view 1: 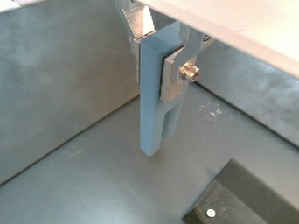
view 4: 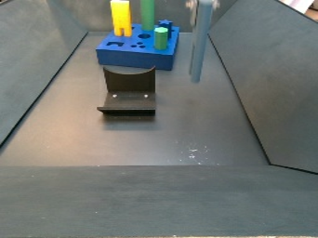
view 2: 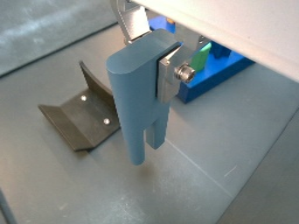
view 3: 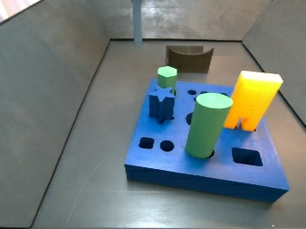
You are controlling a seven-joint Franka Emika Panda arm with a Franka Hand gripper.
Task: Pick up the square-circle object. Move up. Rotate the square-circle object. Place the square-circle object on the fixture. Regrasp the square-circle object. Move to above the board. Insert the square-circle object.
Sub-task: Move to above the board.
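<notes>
The square-circle object [view 2: 138, 101], a long pale grey-blue peg, hangs upright in the air with my gripper [view 2: 149, 61] shut on its upper end. Both wrist views show the silver fingers [view 1: 176, 70] clamped on the peg's flat sides [view 1: 156, 105], and its lower tip is free above the grey floor. In a side view the peg [view 4: 195, 42] hangs to the right of the board [view 4: 130, 58] and the fixture [view 4: 126, 90]. In another side view it [view 3: 136, 22] is to the left of the fixture [view 3: 188, 56], near the back wall. The fixture [view 2: 82, 118] stands bare.
The blue board [view 3: 203, 165] carries a tall green cylinder [view 3: 206, 125], an orange-yellow block [view 3: 255, 100], a small green hexagonal peg [view 3: 166, 78] and a dark-blue star peg [view 3: 162, 106]. Several shaped holes are open at its front. Grey walls [view 3: 72, 54] close in the floor.
</notes>
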